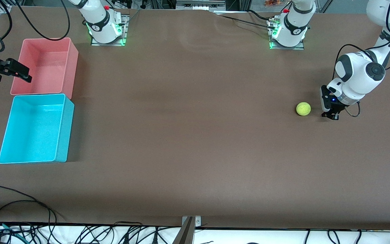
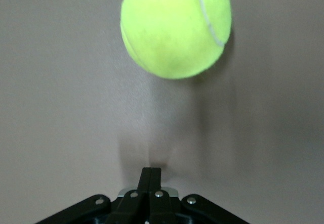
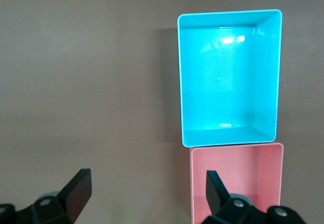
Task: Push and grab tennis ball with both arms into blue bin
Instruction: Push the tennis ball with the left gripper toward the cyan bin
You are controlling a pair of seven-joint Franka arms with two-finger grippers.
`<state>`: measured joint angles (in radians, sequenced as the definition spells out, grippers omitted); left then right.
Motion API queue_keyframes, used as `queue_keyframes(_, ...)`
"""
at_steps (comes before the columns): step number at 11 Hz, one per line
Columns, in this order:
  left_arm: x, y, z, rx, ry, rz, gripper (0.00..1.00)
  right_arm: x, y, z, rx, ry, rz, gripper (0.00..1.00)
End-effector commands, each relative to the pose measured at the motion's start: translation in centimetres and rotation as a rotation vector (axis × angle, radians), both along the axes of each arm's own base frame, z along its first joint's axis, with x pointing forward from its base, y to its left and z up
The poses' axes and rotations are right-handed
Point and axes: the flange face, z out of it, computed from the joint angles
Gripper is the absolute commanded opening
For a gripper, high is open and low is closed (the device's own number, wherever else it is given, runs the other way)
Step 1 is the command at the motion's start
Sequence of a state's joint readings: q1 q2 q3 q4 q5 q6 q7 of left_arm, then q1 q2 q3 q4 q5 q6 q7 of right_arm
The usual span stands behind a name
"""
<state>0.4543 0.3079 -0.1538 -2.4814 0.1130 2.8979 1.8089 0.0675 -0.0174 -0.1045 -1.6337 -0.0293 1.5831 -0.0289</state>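
The yellow-green tennis ball (image 1: 303, 108) lies on the brown table toward the left arm's end. My left gripper (image 1: 330, 115) stands low beside it, shut on nothing, a short gap away on the side facing the table's end. In the left wrist view the ball (image 2: 176, 27) sits ahead of the closed gripper (image 2: 151, 171). The blue bin (image 1: 64, 132) rests at the right arm's end, empty. My right gripper (image 1: 25, 75) hangs open by the pink bin's outer edge. Its wrist view looks down between its fingers (image 3: 78, 188) at the blue bin (image 3: 180, 82).
An empty pink bin (image 1: 73, 64) stands against the blue bin, farther from the front camera; the right wrist view shows the pink bin (image 3: 238, 173) too. Wide bare table lies between ball and bins. Cables (image 1: 19, 203) trail along the table's near edge.
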Motion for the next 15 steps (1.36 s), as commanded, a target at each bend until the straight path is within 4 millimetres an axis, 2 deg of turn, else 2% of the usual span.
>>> queue_keyframes(1,-1.5,0.6,0.6,0.005,0.000,0.040,0.00,0.1,0.0,0.5,0.010,0.005,0.001,1.00)
queue_keyframes(2,-2.0,1.2,0.8,0.003,0.016,0.057,0.00,0.1,0.0,0.5,0.012,0.003,0.001,1.00)
queue_keyframes(3,-2.4,0.9,1.3,0.003,0.029,0.076,0.00,0.1,0.0,0.5,0.012,0.005,0.001,1.00)
queue_keyframes(5,-3.1,-0.8,1.6,0.000,0.037,0.068,0.00,0.2,0.1,0.3,0.010,0.008,0.003,1.00)
queue_keyframes(6,-3.1,-2.3,1.4,-0.012,0.044,0.086,0.00,0.2,0.1,0.3,0.010,0.008,0.004,1.00)
queue_keyframes(8,-2.2,-9.5,1.3,-0.054,0.044,0.103,0.00,0.2,0.1,0.3,0.010,0.008,0.006,1.00)
queue_keyframes(9,-2.0,-15.4,1.5,-0.073,0.045,0.102,0.00,0.2,0.1,0.2,0.010,0.008,0.004,1.00)
queue_keyframes(11,-2.9,-26.9,2.5,-0.047,0.025,0.106,0.00,0.2,0.1,0.3,0.010,0.006,0.004,1.00)
queue_keyframes(12,-2.1,-29.9,4.1,0.013,0.015,0.110,0.00,0.2,0.1,0.2,0.010,0.009,0.004,1.00)
queue_keyframes(13,-1.6,-31.8,5.7,0.068,0.013,0.126,0.00,0.2,0.2,0.2,0.011,0.009,0.004,1.00)
queue_keyframes(14,-1.6,-32.2,6.2,0.080,0.015,0.124,0.00,0.3,0.3,0.1,0.011,0.011,0.006,1.00)
queue_keyframes(15,-1.2,-30.9,6.2,0.086,0.018,0.137,0.00,0.3,0.3,0.0,0.011,0.012,0.006,1.00)
